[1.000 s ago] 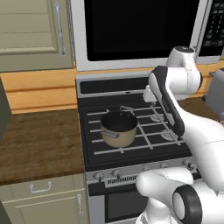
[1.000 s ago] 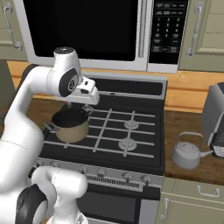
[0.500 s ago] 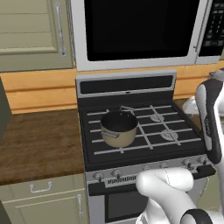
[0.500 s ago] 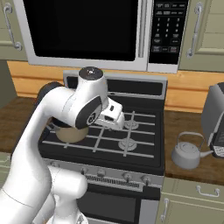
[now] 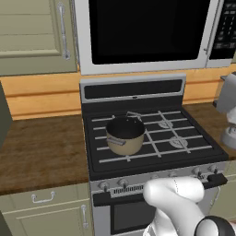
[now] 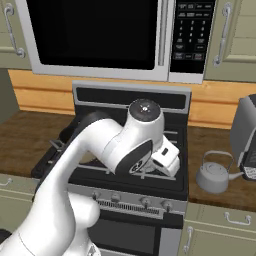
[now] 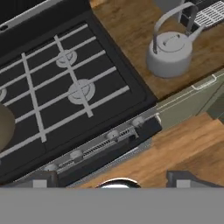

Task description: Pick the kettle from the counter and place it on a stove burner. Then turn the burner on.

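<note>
The gripper [image 7: 109,179] is open wide and holds nothing. It hangs over the front of the stove [image 7: 65,100]. The kettle [image 7: 170,52] sits on the counter [image 7: 127,26] — past the fingertips [image 7: 181,178], up and to the right. The pot [image 5: 125,134] sits on a burner [image 7: 81,89] to the side.

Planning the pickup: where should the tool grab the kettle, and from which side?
Take the kettle by its thin arched handle, coming down from above. The handle stands upright over the lid with open space beneath, while the squat round body looks too wide to pinch.
</note>
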